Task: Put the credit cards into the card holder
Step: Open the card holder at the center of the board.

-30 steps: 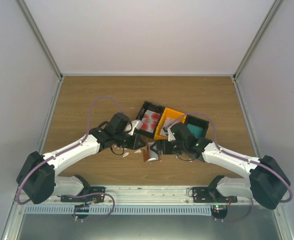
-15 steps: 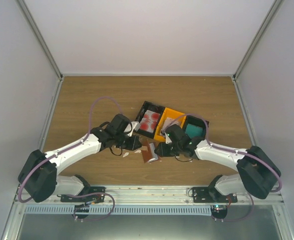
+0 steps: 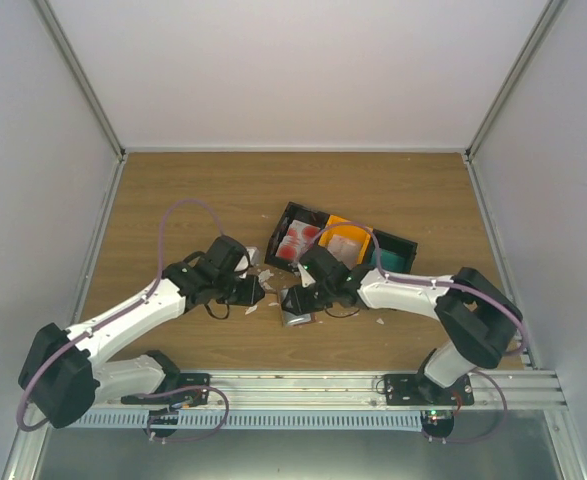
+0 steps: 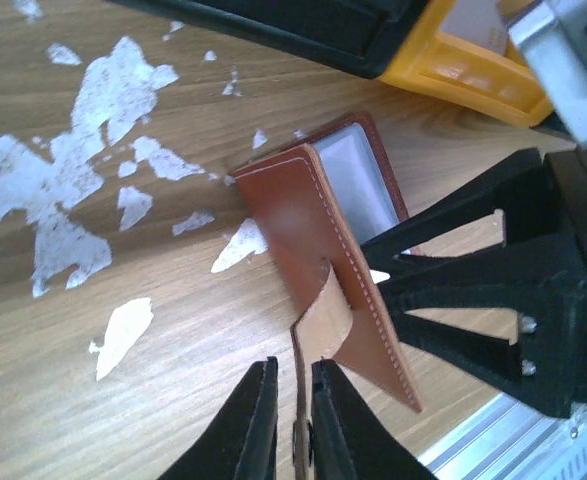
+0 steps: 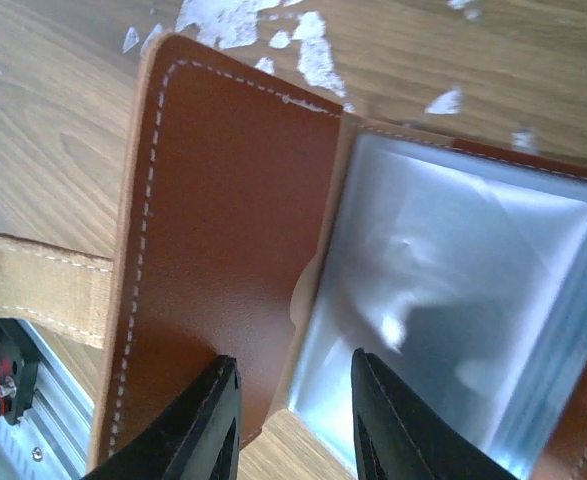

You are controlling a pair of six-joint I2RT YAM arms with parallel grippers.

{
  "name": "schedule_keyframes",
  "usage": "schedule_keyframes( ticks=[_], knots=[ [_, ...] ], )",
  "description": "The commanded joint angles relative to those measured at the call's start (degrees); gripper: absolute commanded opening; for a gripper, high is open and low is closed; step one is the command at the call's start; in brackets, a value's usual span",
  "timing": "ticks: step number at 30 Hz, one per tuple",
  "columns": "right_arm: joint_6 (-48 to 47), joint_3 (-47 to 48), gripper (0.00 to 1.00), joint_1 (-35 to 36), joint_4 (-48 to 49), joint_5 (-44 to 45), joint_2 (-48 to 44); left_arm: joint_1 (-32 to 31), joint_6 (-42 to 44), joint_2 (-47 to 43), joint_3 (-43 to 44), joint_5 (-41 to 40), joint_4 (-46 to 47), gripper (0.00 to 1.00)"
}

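The brown leather card holder [image 3: 295, 312] lies open on the table between both grippers. In the left wrist view its tan strap [image 4: 308, 400] runs between my left gripper's [image 4: 293, 415] fingers, which stand a sliver apart, with a gap beside the strap. My right gripper [image 5: 295, 420] hovers open right over the card holder [image 5: 223, 220]. One finger is above the leather flap, the other above the clear pockets [image 5: 453, 300]. The credit cards lie in trays behind: red-blotched white ones [image 3: 298, 240], pale ones [image 3: 349, 243] and teal ones [image 3: 393, 260].
Three trays stand in a row behind the card holder: black [image 3: 281, 225], orange [image 3: 325, 262] and black [image 3: 405, 240]. White scraps [image 4: 83, 140] litter the wood round the left gripper. The metal rail [image 3: 293, 385] runs along the near edge.
The right gripper swung left and came over the card holder, its jaws narrowing from wide open. The left arm drew back and left, and its jaws loosened slightly round the strap.
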Motion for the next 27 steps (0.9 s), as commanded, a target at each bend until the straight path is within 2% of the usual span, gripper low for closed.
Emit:
schedule_keyframes(
  ticks=[1,4,7,12,15,20,24,27],
  knots=[
    [-1.20,3.12,0.33,2.03,0.94,-1.62,3.51,0.59,-2.31,-3.01,-1.28,-2.65,-1.39,0.19],
    [-1.11,4.83,0.34,2.92,1.02,-2.14,5.62,0.95,-3.21,-5.24,-1.30,-2.64,-0.83,0.27],
    [-0.70,6.00,0.34,3.32,0.82,-2.56,7.56,1.29,-3.74,-7.39,-1.46,-1.15,0.82,0.27],
    [-0.20,7.35,0.34,3.62,-0.03,-2.40,9.31,1.85,-5.05,-11.58,-1.89,0.87,3.72,0.21],
    [0.42,7.57,0.38,3.62,0.45,-2.48,9.34,2.19,-5.90,-13.47,-3.34,4.78,7.30,0.17],
    [1.85,6.97,0.44,3.62,2.97,-3.18,6.73,2.58,-5.84,-14.17,-4.35,6.05,7.63,0.11],
    [2.05,7.67,0.43,3.62,2.81,-2.40,6.02,2.67,-5.75,-15.02,-5.65,7.48,8.64,0.09],
    [2.06,9.07,0.38,3.62,1.91,-1.71,7.16,2.67,-6.13,-15.57,-6.68,7.51,8.85,0.06]
  ],
)
